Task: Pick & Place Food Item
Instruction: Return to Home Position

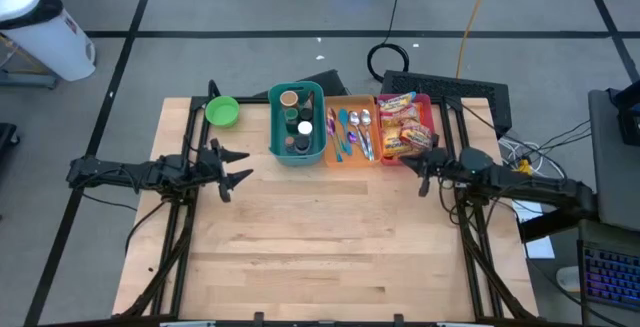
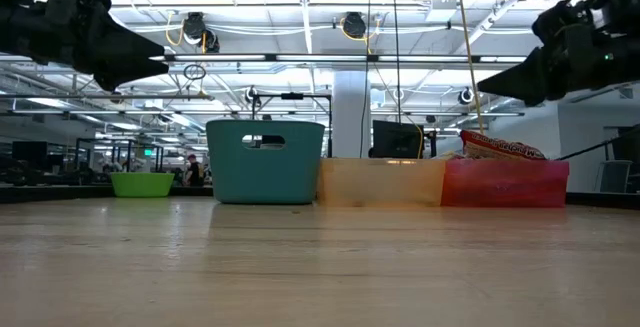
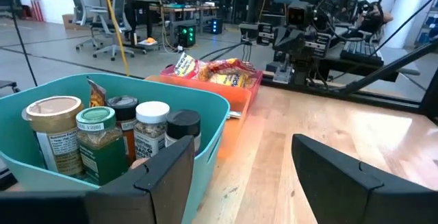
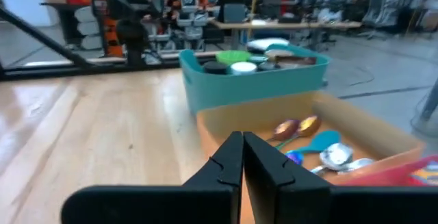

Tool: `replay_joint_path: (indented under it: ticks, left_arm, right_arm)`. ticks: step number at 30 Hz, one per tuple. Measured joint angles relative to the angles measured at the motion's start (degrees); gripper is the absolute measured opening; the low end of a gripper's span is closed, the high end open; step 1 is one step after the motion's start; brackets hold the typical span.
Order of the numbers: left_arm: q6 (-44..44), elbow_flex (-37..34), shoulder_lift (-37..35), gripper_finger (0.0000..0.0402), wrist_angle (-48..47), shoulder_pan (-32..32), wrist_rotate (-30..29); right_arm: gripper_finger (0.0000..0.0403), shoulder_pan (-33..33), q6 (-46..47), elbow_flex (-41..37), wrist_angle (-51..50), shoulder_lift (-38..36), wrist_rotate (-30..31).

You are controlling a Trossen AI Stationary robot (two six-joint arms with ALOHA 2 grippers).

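Finding the left gripper (image 1: 240, 165) splayed wide and empty above the table (image 1: 330, 237), just short of the teal bin (image 2: 265, 162). Finding the right gripper (image 1: 421, 173) pinched shut on nothing, raised close by the near corner of the red bin (image 2: 505, 184). Noting the spoons (image 1: 357, 132) lying in the orange bin (image 2: 380, 182), between teal and red. Guessing at the main hazard — clipping a bin on any swing or dip from here, with the right fingers so near the red wall, and so nudging the light row askew or tipping the jars (image 3: 96, 138). Judging the bins as thin, smooth plastic, apt to slide on pale planked wood; the spoons as hard, glossy, round-bowled; the packets (image 1: 405, 125) as crinkly film — heaped above the red rim.
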Motion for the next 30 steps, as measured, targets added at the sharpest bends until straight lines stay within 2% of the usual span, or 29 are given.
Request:
replay_joint_path:
  ticks: [6, 11, 18, 30]
  left_arm:
    - [0.9, 0.0, 0.1, 0.0253, -0.8, 0.1, -0.1]
    - [3.2, 0.0, 0.3, 0.0253, -1.1, 0.1, 0.0]
    - [3.1, 0.0, 0.3, 0.0253, -0.7, 0.1, 0.0]
    - [3.1, 0.0, 0.3, 0.0253, -0.7, 0.1, 0.0]
  right_arm:
    - [0.0004, 0.0, -0.9, 0.0, -6.5, -10.4, 0.3]
    - [0.0004, 0.0, -1.1, 0.0, -5.9, -9.6, -5.2]
    - [0.0004, 0.0, 3.3, -2.6, -4.4, -8.2, -4.9]
    - [0.0004, 0.0, 3.5, -5.0, -4.6, -7.8, -5.0]
